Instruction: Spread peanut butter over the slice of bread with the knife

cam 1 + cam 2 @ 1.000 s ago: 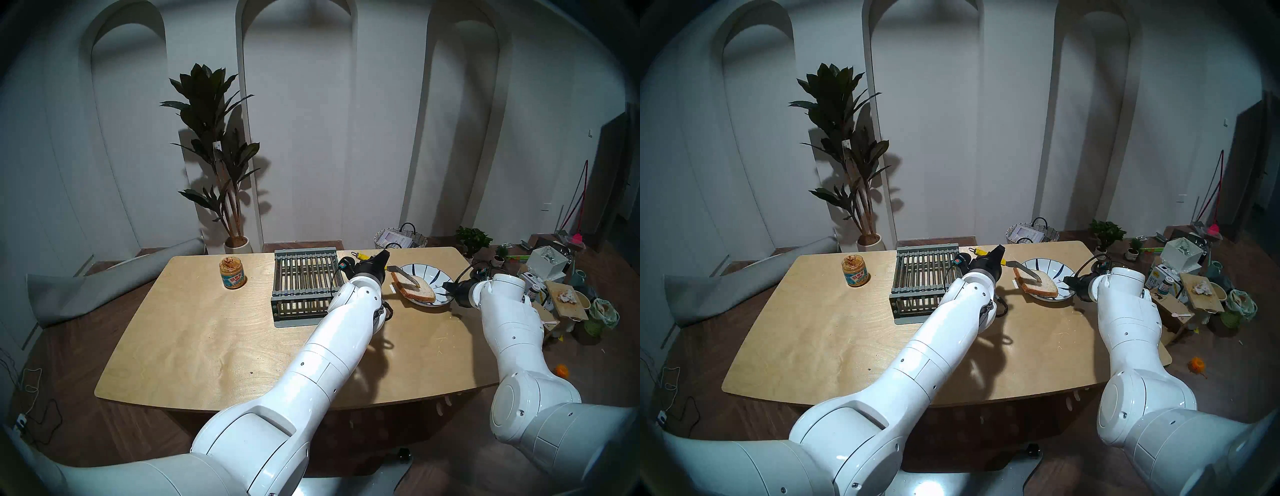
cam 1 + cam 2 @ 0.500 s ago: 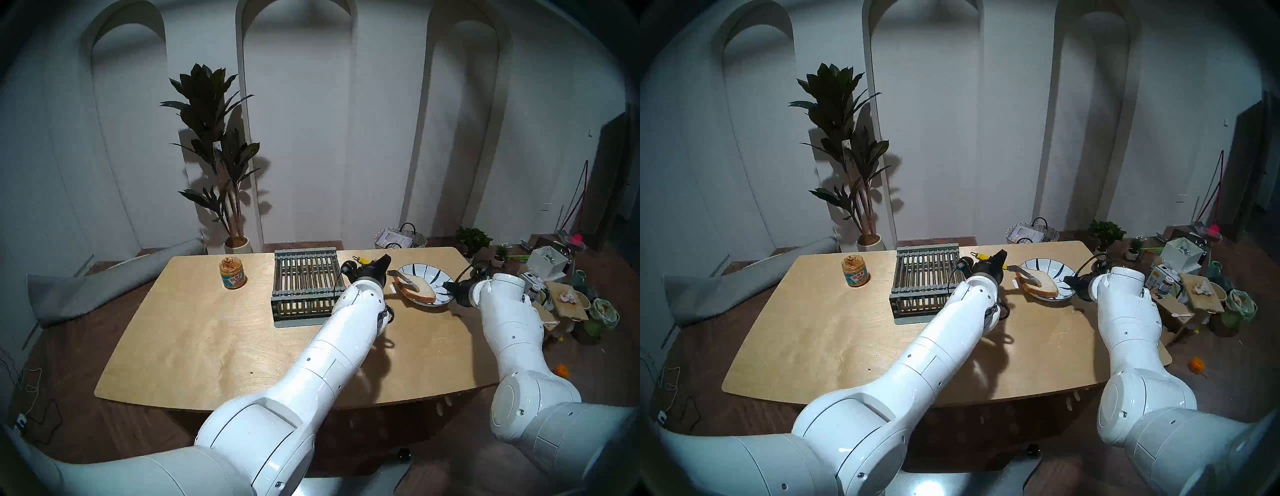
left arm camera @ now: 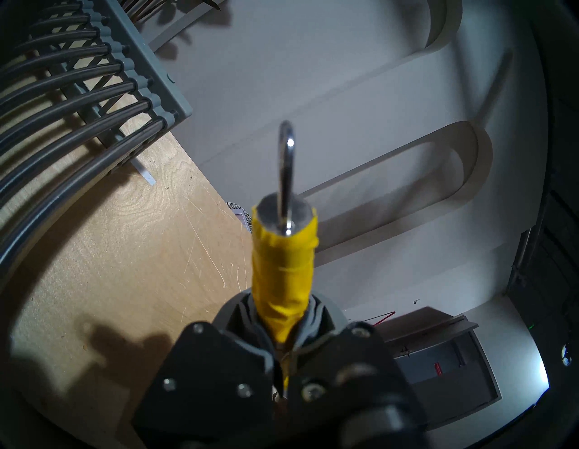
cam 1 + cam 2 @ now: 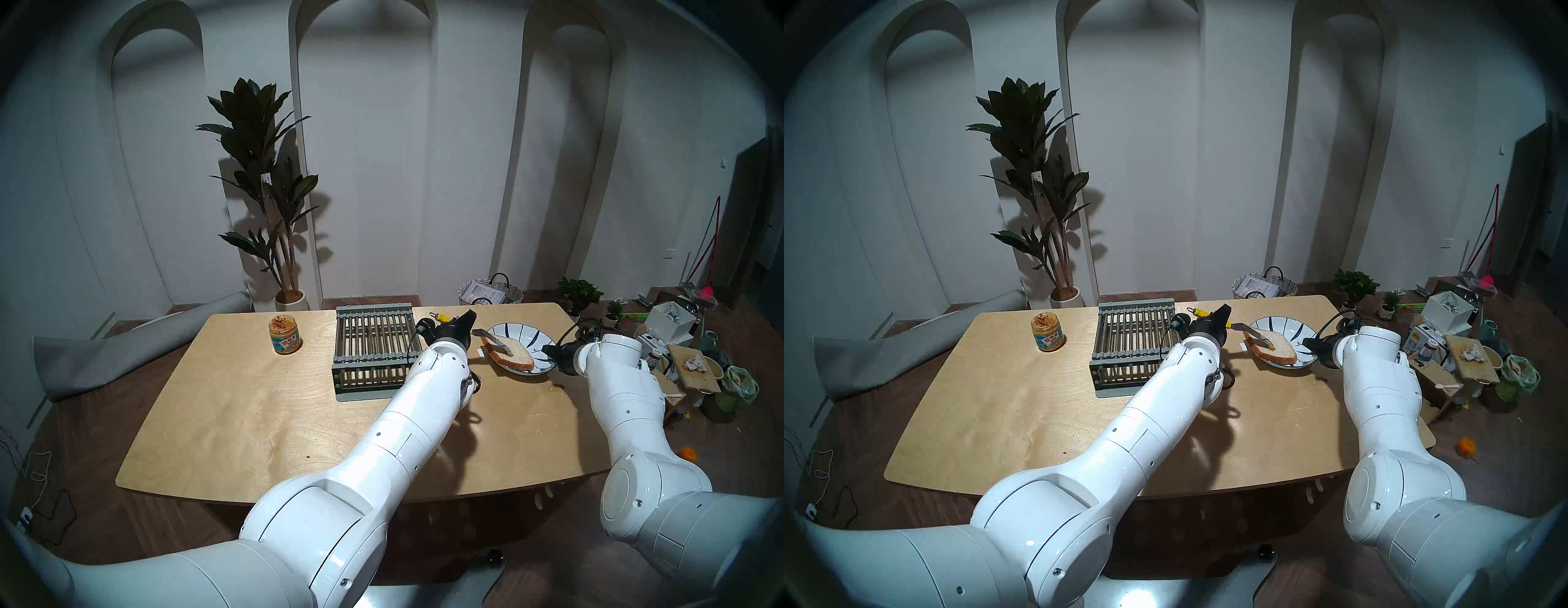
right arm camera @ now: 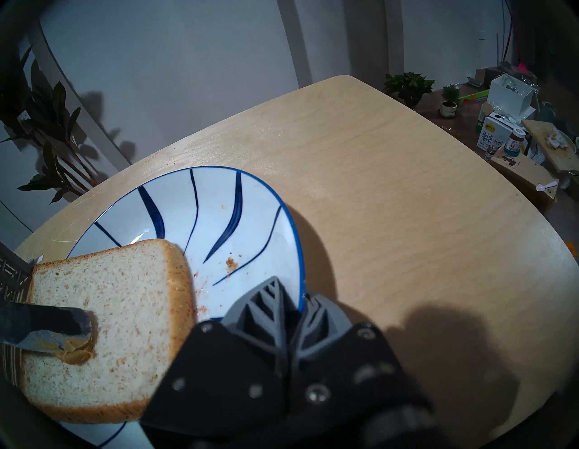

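My left gripper [image 3: 283,360] clamps the knife [image 3: 283,269], blade on the slice of bread [image 5: 106,326]. My right gripper [image 5: 293,301] pinches the plate [image 5: 200,216] rim

White walls [image 4: 466,148] carry three tall arched recesses [image 4: 365,140]; the floor [image 4: 97,382] is dark wood planking; a pale wooden table [image 4: 263,407] with rounded corners fills the middle; a tall potted plant [image 4: 267,191] stands against the wall behind it, throwing a sharp shadow; a rolled grey mat [image 4: 106,352] lies on the floor; a wicker basket [image 4: 490,293], small plants [image 4: 579,293] and cluttered boxes [image 4: 670,318] crowd one side.
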